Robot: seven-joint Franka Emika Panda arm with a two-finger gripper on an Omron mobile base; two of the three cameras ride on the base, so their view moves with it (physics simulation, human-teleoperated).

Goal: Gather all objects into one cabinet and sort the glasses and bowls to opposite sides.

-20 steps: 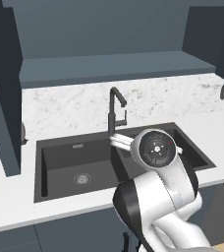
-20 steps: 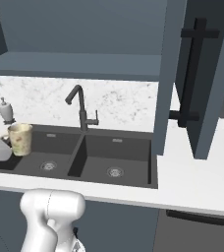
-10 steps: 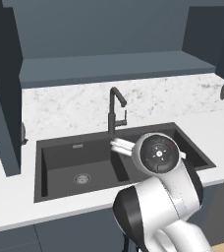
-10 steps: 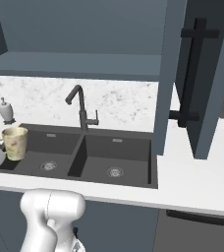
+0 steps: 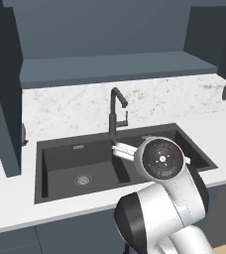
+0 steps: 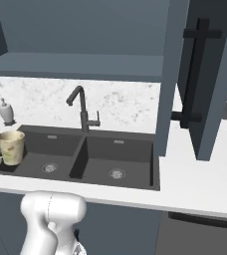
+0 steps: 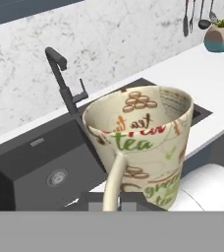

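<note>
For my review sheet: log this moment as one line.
phase: carrying | gripper: shut on cream patterned mug | mug: upright, above sink | cabinet door: open

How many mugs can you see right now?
1. The cream patterned mug is held by its handle in the gripper, up over the sink near its left end. More mugs may be hidden behind the cabinet door.

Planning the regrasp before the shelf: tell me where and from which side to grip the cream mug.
Grip the cream mug by its handle, coming from the handle side. It sits upright with its mouth open upward, and the handle sticks out as a narrow loop that closed fingers can pinch. The tool appears shut on that handle already, over the sink.
</note>
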